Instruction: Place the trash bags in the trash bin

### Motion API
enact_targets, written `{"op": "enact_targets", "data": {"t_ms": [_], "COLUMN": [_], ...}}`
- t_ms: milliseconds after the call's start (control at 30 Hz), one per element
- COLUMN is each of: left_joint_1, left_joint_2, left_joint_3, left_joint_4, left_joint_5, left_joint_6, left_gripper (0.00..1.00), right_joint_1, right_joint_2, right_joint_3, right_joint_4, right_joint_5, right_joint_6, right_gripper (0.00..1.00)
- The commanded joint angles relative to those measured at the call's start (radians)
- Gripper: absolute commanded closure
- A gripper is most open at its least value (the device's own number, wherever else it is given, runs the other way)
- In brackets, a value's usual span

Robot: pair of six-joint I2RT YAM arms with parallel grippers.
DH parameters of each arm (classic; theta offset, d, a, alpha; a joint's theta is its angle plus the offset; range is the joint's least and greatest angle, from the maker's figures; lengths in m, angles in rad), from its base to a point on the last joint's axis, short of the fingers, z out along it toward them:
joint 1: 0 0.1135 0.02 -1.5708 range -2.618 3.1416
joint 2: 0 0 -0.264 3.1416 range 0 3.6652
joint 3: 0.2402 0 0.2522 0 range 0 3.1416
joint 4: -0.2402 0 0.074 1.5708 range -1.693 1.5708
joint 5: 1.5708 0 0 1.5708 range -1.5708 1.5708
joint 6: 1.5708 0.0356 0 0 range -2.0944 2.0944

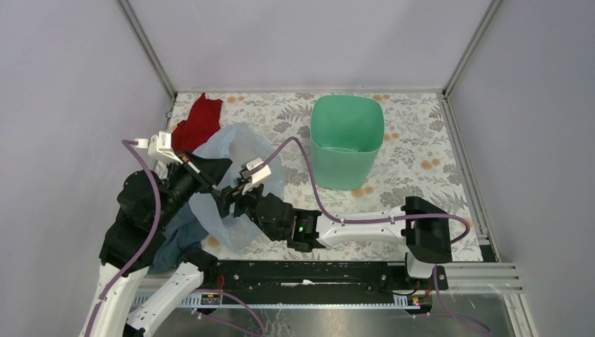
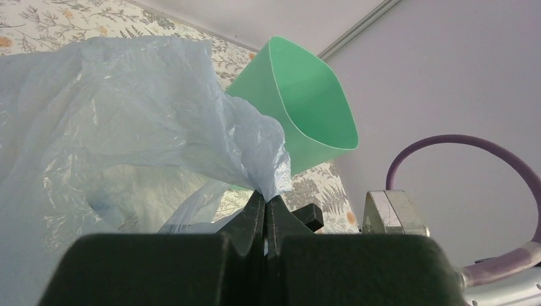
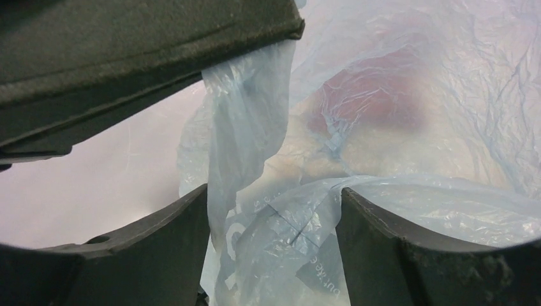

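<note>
Left jaws pinch the trash bag (image 2: pixel 127 115), right jaws gape round it; trash bin (image 1: pixel 347 168) stands beyond, to my right.

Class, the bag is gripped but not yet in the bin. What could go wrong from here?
1. The left tool pinches only a thin twist of the trash bag; the film might slip or tear.
2. The bag looks wider than the trash bin mouth, so it may drape over the rim or tip it.
3. Lifting might drag along the grey-blue cloth beside it.
</note>
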Motion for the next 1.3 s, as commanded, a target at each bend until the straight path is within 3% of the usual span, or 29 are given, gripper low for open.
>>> {"op": "enact_targets", "data": {"t_ms": [0, 67, 167, 333, 500, 567, 600, 633, 667, 733, 767, 867, 1033, 1167, 1267], "left_joint_1": [-0.002, -0.001, -0.001, -0.001, -0.002, -0.002, -0.002, -0.002, -0.002, -0.002, -0.002, -0.002, -0.002, -0.002, -0.003], "left_joint_2": [0.005, 0.014, 0.02, 0.021, 0.04, 0.045, 0.048, 0.051, 0.056, 0.064, 0.067, 0.067, 0.053, 0.063, 0.078], "left_joint_3": [0.029, 0.029, 0.032, 0.057, 0.103, 0.125, 0.139, 0.157, 0.188, 0.254, 0.287, 0.368, 0.406, 0.407, 0.397], "left_joint_4": [0.027, 0.028, 0.027, 0.011, -0.011, -0.019, -0.022, -0.032, -0.053, -0.11, -0.135, -0.179, -0.18, -0.183, -0.18], "left_joint_5": [0.013, 0.022, 0.029, 0.029, 0.031, 0.031, 0.035, 0.032, 0.012, -0.072, -0.116, -0.194, -0.272, -0.282, -0.247], "left_joint_6": [0.009, 0.009, 0.015, 0.015, 0.033, 0.044, 0.053, 0.07, 0.094, 0.151, 0.179, 0.249, 0.312, 0.319, 0.298], "left_gripper": [1.0, 1.0, 1.0, 1.0, 0.95, 0.92, 0.85, 0.64, 0.35, 0.09, 0.03, 0.01, 0.01, 0.01, 0.01], "right_joint_1": [-0.003, -0.003, -0.003, -0.004, -0.007, -0.012, -0.014, -0.017, -0.024, -0.043, -0.062, -0.158, -0.319, -0.425, -0.491], "right_joint_2": [-0.015, -0.006, 0.004, 0.032, 0.053, 0.049, 0.043, 0.034, 0.022, -0.017, -0.041, -0.107, -0.149, -0.198, -0.254], "right_joint_3": [-0.016, -0.006, 0.001, 0.027, 0.041, 0.046, 0.048, 0.05, 0.056, 0.075, 0.079, 0.141, 0.415, 0.583, 0.659], "right_joint_4": [0.14, 0.161, 0.214, 0.275, 0.327, 0.324, 0.318, 0.304, 0.27, 0.174, 0.127, -0.096, -0.415, -0.57, -0.702], "right_joint_5": [0.036, 0.044, 0.054, 0.078, 0.121, 0.126, 0.123, 0.116, 0.097, 0.042, -0.007, -0.221, -0.517, -0.597, -0.546], "right_joint_6": [-0.035, -0.054, -0.097, -0.14, -0.173, -0.176, -0.177, -0.179, -0.18, -0.168, -0.152, -0.05, 0.042, 0.073, 0.041], "right_gripper": [0.25, 0.25, 0.32, 0.3, 0.66, 0.9, 1.0, 1.0, 1.0, 1.0, 1.0, 1.0, 1.0, 1.0, 1.0]}}
